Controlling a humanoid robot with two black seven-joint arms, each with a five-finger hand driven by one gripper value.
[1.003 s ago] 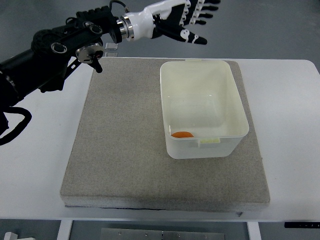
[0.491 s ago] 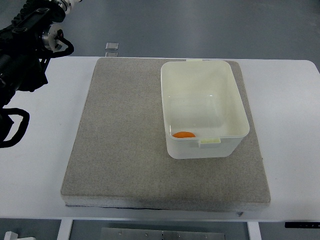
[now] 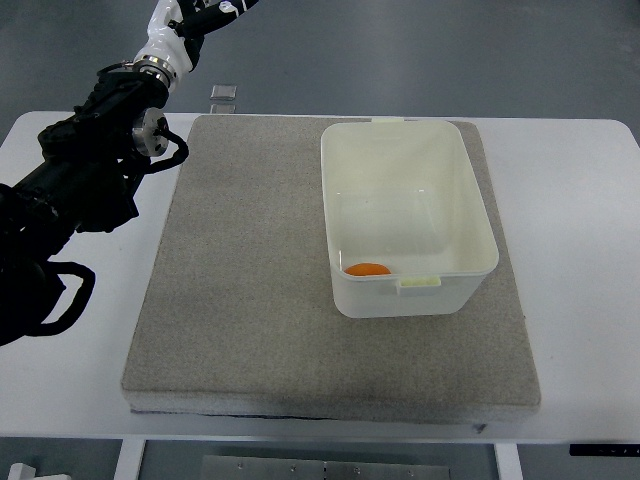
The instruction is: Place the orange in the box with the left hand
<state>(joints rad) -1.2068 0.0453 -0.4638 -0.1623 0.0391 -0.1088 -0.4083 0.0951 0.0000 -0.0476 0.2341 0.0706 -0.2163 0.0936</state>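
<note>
The orange (image 3: 367,269) lies inside the cream plastic box (image 3: 484,215), at its near left corner, partly hidden by the front wall. The box stands on the right half of a grey mat (image 3: 240,270). My left arm (image 3: 95,170) comes in from the left edge and reaches up to the top of the picture. Its white wrist (image 3: 163,45) shows, and the left hand (image 3: 215,10) is cut off by the top edge, far to the upper left of the box. Nothing touches the orange.
The mat rests on a white table (image 3: 580,250). A small clear block (image 3: 224,93) sits just beyond the mat's far left corner, close to my wrist. Grey floor lies beyond the table.
My left arm swung from above the box's far edge out to the left, then came back partway; the hand now points up out of the picture. The orange and box stayed still.
</note>
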